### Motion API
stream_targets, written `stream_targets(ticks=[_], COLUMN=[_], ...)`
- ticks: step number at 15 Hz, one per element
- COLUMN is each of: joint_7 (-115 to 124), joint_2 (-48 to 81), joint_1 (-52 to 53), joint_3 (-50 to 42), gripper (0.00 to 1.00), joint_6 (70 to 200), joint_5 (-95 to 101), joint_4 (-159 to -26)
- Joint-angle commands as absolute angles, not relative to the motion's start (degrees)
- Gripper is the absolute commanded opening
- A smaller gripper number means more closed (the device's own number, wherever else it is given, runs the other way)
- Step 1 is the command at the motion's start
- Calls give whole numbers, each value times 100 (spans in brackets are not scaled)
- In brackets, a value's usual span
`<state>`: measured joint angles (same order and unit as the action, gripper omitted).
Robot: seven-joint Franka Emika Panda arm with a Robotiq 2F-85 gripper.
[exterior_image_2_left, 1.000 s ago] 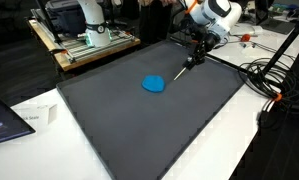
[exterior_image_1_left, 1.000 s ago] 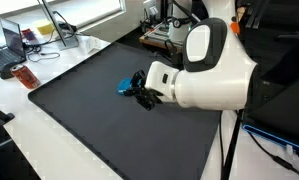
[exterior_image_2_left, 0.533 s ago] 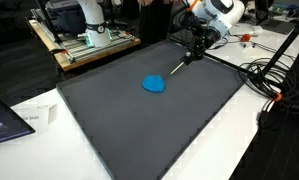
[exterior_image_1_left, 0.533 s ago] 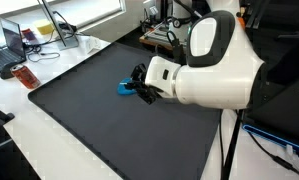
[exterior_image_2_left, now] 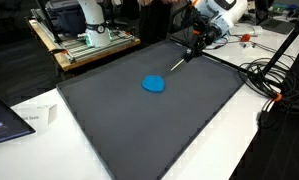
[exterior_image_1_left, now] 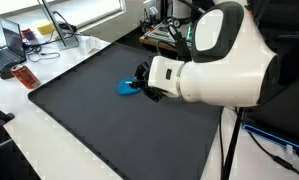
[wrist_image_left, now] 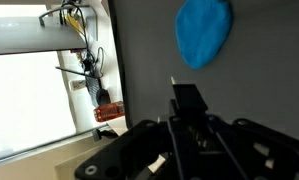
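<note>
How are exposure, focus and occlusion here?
Wrist view: bright window blown out, gripper dark and blurred, blue pad clear. In an exterior view the white arm hides much of the black mat; in an exterior view the gripper's thin stick looks faint.

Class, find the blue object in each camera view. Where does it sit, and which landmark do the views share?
Exterior view: blue object left of centre.
Exterior view: blue object central, lower left of the thin rod.
Wrist view: blue object top right.
Shared landmark: dark mat beneath it.
</note>
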<state>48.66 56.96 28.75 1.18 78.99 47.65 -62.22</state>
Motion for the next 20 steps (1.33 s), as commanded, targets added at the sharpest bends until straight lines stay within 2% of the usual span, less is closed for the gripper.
stream_targets(ticks=[1,20], joint_7=[4506,3436], joint_2=[5734,5348], joint_1=[2721,1472], joint_3=[260,764], gripper=[3,3], joint_6=[7758,7925], joint_5=[4426,2451], joint_4=[-5984,-5443])
